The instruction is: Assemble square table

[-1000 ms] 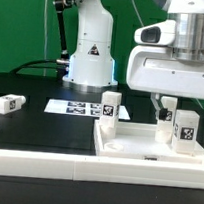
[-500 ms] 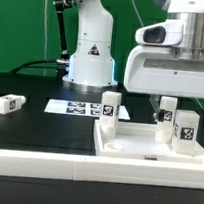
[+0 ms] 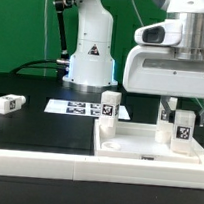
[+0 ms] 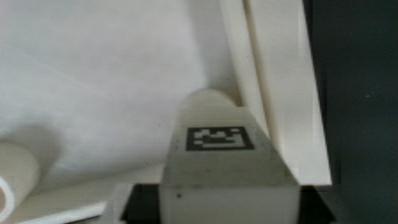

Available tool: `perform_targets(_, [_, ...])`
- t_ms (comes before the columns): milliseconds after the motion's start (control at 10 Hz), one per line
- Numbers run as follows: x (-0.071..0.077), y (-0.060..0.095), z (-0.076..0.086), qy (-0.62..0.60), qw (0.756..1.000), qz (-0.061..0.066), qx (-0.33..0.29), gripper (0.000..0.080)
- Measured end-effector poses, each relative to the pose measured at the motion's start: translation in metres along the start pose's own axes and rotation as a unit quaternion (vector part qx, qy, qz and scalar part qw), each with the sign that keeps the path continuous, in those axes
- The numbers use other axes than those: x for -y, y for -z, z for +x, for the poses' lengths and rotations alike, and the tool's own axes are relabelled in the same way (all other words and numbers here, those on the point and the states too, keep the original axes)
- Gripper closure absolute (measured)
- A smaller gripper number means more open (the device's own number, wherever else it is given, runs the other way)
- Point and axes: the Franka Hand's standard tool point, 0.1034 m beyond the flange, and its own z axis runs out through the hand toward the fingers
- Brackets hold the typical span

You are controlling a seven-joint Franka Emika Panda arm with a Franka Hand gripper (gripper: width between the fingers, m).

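The white square table slab lies at the front of the exterior view's right. One tagged leg stands upright at its far left corner, another at its near right corner. My gripper is shut on the near right leg. A third leg stands upright at the slab's far right corner, partly hidden behind the near right leg. In the wrist view the held leg shows its tag between my gripper's dark fingers, beside the slab's raised rim. A fourth leg lies loose on the exterior view's left.
The marker board lies flat behind the slab. The arm's white base stands at the back. A long white rail borders the front of the black surface. A rounded white leg end shows at the wrist view's edge.
My gripper has closed on the near right leg.
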Motion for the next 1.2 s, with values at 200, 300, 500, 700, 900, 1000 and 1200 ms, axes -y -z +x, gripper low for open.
perform_targets(200, [0.0002, 0.0, -0.0001, -0.052, 0.999, 0.001, 0.0, 0.0512])
perform_targets(300, [0.0005, -0.0001, -0.0002, -0.096, 0.995, 0.001, 0.001, 0.0512])
perform_targets(500, [0.001, -0.0004, -0.0007, -0.175, 0.984, 0.003, 0.001, 0.0512])
perform_targets(700, [0.0015, -0.0013, -0.0032, -0.298, 0.954, 0.011, -0.002, 0.0511])
perform_targets(900, [0.0029, -0.002, -0.0021, -0.395, 0.918, 0.024, -0.013, 0.0509])
perform_targets(1000, [0.0033, -0.0022, -0.0021, -0.44, 0.897, 0.026, -0.015, 0.0509])
perform_targets(1200, [0.0031, -0.0021, -0.0019, -0.505, 0.863, 0.028, -0.012, 0.0509])
